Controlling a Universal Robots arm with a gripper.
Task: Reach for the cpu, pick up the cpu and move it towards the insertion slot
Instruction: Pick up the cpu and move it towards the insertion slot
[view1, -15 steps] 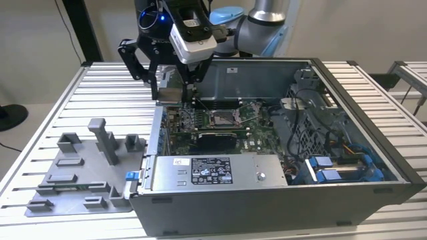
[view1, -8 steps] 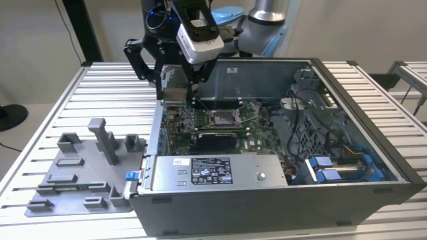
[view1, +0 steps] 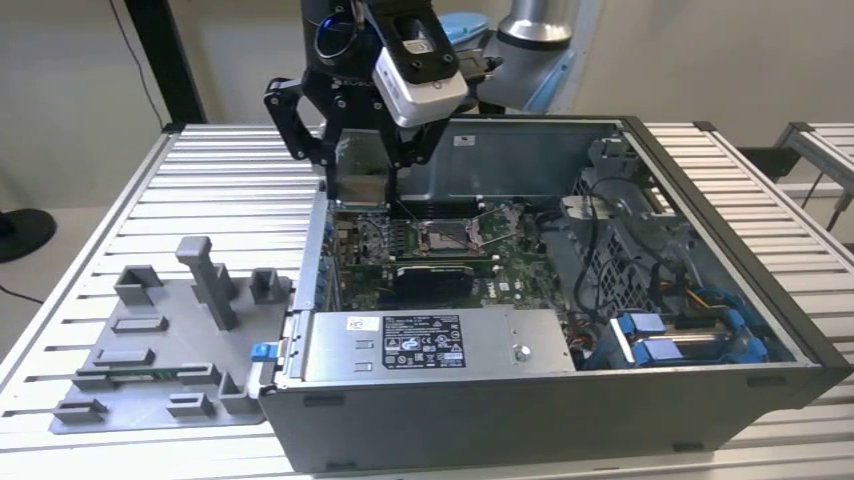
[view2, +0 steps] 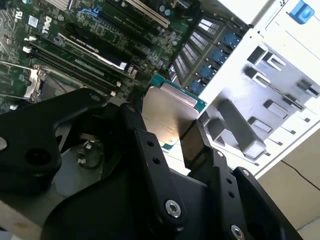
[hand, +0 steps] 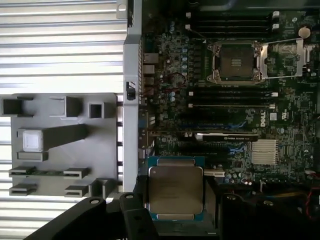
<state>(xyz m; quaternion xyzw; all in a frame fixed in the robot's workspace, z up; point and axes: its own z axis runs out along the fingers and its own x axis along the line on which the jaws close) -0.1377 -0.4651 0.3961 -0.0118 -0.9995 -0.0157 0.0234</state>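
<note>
Cpu (hand: 175, 189) clamped in hand (hand: 176, 200), over motherboard (hand: 225, 130); writing unreadable.

bench (view1: 200, 180): pale ribbed metal slats | on it: open computer case (view1: 561, 400) (dark grey, lid off) | beside it, the exterior view's left: grey plastic tray (view1: 147, 370) lying flat
</note>
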